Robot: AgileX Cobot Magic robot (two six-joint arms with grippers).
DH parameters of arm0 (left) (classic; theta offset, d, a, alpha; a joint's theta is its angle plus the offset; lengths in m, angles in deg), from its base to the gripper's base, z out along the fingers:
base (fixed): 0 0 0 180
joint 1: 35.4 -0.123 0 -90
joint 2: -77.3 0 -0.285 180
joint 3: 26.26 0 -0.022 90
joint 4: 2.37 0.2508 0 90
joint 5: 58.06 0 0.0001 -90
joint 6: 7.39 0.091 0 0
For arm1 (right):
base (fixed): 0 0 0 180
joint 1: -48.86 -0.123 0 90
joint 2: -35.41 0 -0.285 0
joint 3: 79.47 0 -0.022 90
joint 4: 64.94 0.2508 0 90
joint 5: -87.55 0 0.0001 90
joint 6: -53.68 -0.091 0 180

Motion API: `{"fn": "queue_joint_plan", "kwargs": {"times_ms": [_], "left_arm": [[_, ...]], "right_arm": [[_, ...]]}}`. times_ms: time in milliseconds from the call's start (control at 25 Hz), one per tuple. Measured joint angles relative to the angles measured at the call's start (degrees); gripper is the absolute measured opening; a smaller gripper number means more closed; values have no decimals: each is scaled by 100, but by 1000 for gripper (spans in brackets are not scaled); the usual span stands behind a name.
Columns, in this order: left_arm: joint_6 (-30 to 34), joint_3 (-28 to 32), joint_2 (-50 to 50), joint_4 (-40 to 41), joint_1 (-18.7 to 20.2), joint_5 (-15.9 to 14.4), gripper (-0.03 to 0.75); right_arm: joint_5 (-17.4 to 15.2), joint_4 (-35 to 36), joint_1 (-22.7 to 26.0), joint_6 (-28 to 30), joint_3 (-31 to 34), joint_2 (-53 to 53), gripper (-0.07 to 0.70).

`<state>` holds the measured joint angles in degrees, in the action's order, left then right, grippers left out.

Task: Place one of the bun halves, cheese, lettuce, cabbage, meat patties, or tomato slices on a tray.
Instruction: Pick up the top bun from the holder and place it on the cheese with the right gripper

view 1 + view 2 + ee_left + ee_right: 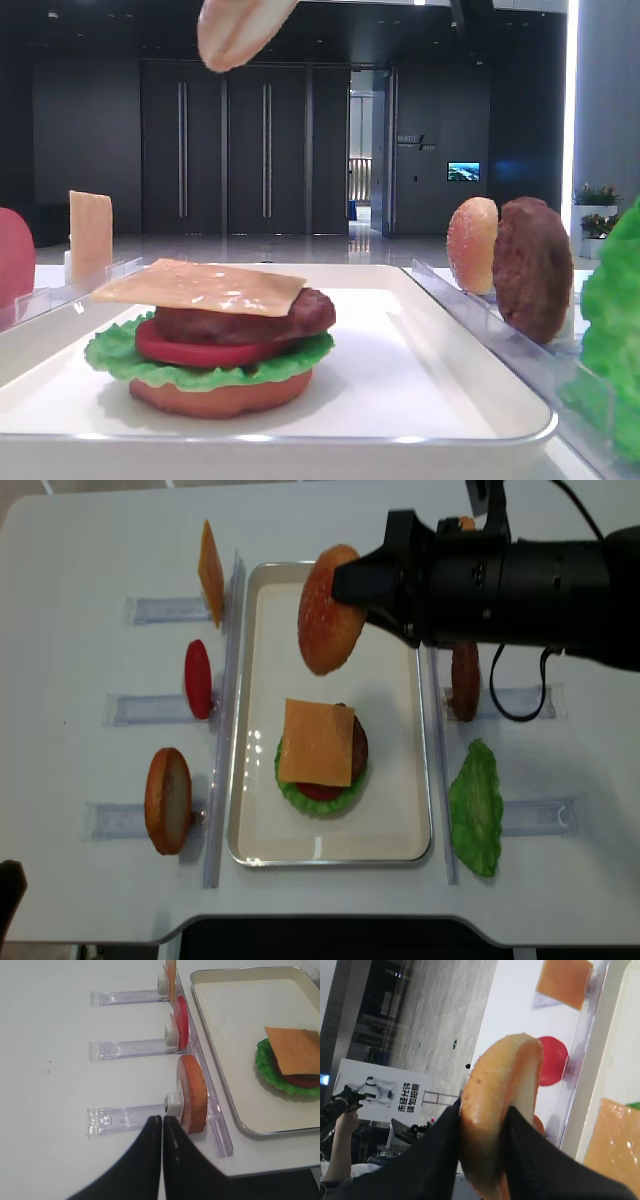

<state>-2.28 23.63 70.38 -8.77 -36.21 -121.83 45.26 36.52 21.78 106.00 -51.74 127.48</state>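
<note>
Right black gripper (345, 580) clamped on domed golden-brown sesame bun half (328, 610) above white rectangular rimmed tray (258, 630); left gripper (162, 1125) shut, empty.

A golden sesame bun top (330, 608) hangs on edge above the far end of the white tray (400, 825). On the tray, a cheese slice (317, 742) covers a patty (300, 314), tomato (190, 350) and lettuce (150, 368).
</note>
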Motion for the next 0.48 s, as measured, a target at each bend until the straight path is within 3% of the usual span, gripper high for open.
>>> {"fn": "queue_joint_plan", "kwargs": {"times_ms": [280,480], "left_arm": [[0,0,0,0,0,0,0],[0,0,0,0,0,0,0]], "right_arm": [[681,150,-908,328,281,0,195],[870,164,-997,446,281,74,195]]}}
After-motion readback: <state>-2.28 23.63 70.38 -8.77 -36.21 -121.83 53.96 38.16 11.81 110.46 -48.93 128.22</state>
